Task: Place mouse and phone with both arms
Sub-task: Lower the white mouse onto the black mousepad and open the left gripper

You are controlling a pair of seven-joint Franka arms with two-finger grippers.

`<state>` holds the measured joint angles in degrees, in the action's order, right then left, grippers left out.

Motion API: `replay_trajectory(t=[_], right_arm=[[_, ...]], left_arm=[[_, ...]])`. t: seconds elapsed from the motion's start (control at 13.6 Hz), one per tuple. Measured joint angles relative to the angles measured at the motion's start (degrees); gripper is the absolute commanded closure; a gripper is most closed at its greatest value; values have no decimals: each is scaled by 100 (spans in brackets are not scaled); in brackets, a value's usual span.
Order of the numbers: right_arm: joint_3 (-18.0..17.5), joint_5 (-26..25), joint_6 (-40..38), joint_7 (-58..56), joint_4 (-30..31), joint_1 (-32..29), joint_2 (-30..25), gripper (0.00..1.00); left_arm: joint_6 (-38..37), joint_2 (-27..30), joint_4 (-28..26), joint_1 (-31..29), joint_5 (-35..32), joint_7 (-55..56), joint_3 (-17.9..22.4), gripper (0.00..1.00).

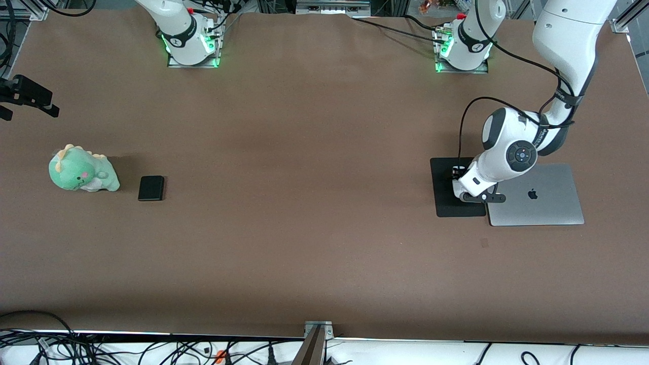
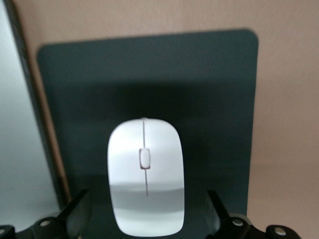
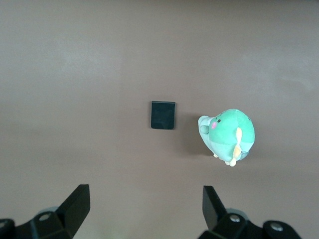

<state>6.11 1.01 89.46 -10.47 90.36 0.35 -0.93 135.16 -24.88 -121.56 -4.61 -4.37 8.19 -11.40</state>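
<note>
Up front, the left gripper (image 1: 459, 188) hangs low over the black mouse pad (image 1: 443, 200), which lies beside a closed silver laptop (image 1: 537, 195) at the left arm's end of the tabletop (image 1: 314, 213). Toward the right arm's end, the phone (image 1: 151, 188) lies beside a green plush dinosaur (image 1: 81, 175).

Seen from the left wrist, the mouse (image 2: 145, 175) sits on the pad between spread fingers (image 2: 77, 211), apart from both.

Seen from the right wrist, the right gripper (image 3: 144, 211) is spread wide, high over the phone (image 3: 163, 115) and plush (image 3: 228, 135).
</note>
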Motion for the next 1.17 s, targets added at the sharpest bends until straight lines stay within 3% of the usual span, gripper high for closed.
replay_trajectory(t=[0.59,0.88,1.17], right_arm=[[-2,-1,3,0,0,-1,15,0],[-3,-1,9,0,0,-3,17,0],[-3,-1,10,0,0,-4,22,0]], left_arm=[[-2622,1385,1564,-56,0,-72,-11,0],[-4129,1514,3081,-57,0,-73,-12,0],[-4992,1520,3923,-60,0,-69,-13,0]])
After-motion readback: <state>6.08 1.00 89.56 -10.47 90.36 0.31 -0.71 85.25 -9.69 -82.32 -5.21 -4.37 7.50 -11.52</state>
